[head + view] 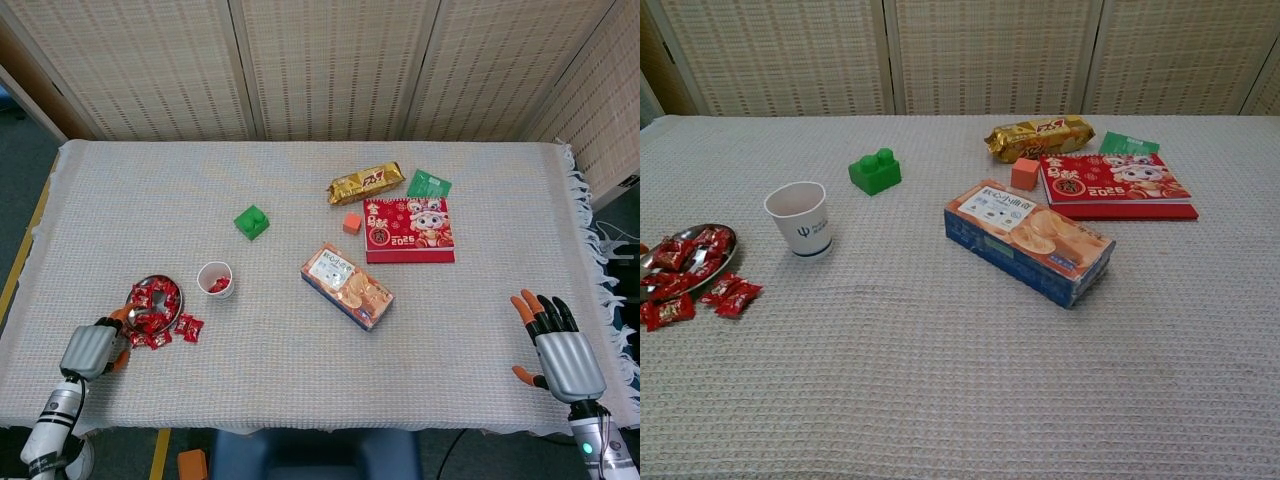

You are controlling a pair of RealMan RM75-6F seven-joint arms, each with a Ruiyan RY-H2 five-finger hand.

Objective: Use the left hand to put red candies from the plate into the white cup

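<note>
**Worktop contents, near edge to far**

Left hand [88, 350]: at near left edge, just beside plate [143, 286]; fingers [118, 315] curled toward plate rim, whether anything is held cannot be told.
Right hand [566, 357]: near right edge, fingers [541, 311] spread, holding nothing.
Red candies [156, 299]: heaped on plate, several spilled onto cloth beside it.
White cup [800, 218]: upright, just right of plate, red candy inside.
Biscuit box [1030, 240]: centre, lying flat.
Green block [875, 171], orange cube [1025, 173], red calendar [1115, 185]: farther back.
Gold snack packet [1039, 136], green sachet [1128, 144]: farthest.
</note>
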